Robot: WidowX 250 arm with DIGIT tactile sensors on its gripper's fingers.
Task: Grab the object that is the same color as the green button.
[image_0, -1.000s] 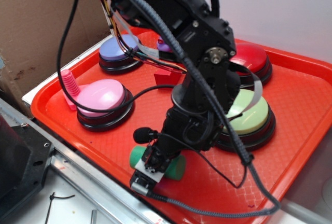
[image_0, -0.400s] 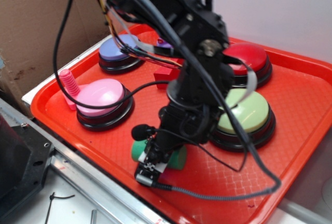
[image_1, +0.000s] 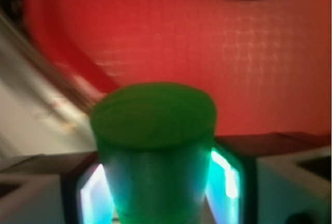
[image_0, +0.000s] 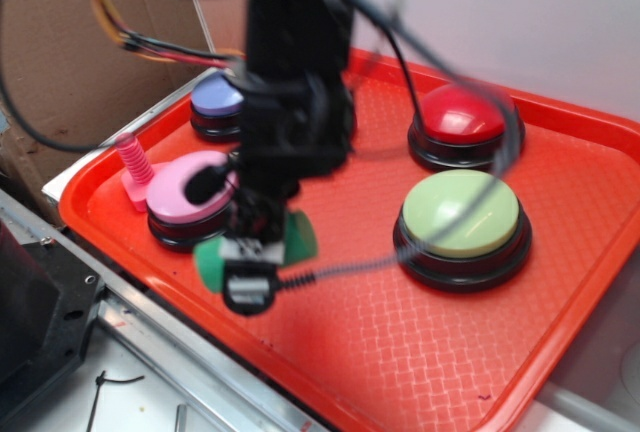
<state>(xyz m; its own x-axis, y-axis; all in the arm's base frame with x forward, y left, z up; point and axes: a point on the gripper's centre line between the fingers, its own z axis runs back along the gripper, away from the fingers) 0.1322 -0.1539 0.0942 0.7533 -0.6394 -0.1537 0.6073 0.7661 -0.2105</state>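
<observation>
You are in the carrying step: the gripper [image_0: 250,252] has its 2 fingers [image_1: 83,195] pinching the green cylinder [image_1: 154,146], one pad on each side, with the cylinder's flat end facing the wrist camera. In the exterior view the cylinder [image_0: 298,237] sits between the fingers, apparently clear of the red tray [image_0: 420,332], though blur makes the gap hard to judge. The green button [image_0: 462,214] lies well off to one side of the fingers; the pink button [image_0: 185,192] is just behind them. Your next move calls for a steady grip and nothing more.
</observation>
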